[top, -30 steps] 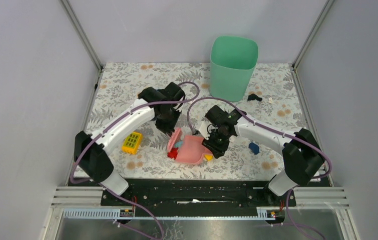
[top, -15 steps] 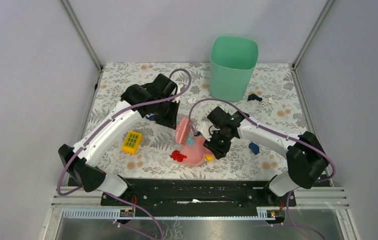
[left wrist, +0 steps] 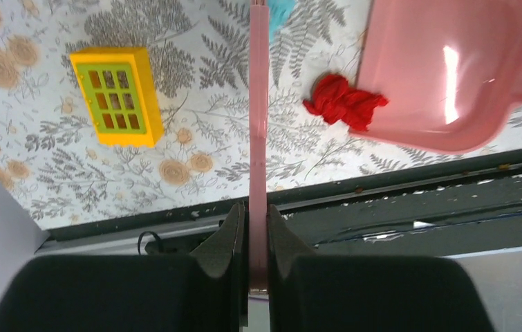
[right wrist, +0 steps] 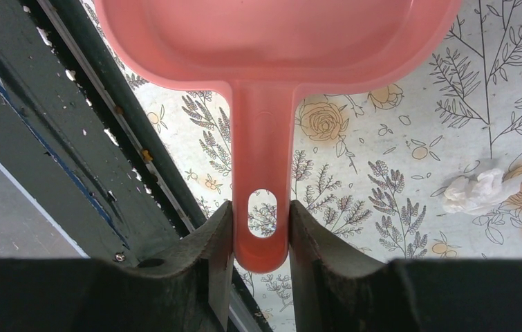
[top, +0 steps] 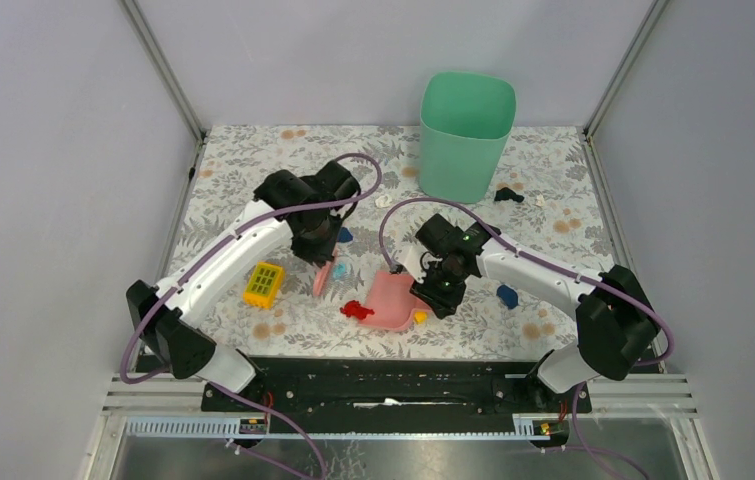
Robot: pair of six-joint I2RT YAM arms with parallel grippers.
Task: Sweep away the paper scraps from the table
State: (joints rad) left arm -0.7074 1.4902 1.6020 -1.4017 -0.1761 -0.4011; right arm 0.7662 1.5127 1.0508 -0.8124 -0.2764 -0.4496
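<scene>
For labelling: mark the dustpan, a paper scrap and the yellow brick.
dustpan [right wrist: 261, 138], right wrist view, on its handle
paper scrap [right wrist: 476, 191], right wrist view, crumpled middle
yellow brick [left wrist: 114, 97], left wrist view, gridded top face

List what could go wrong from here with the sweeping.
1. The red paper scrap lies at the lip of the dustpan; the pink brush in the left gripper could sweep it past the pan instead of in.
2. A paper scrap sits beside the handle, behind the pan's mouth, and may be missed.
</scene>
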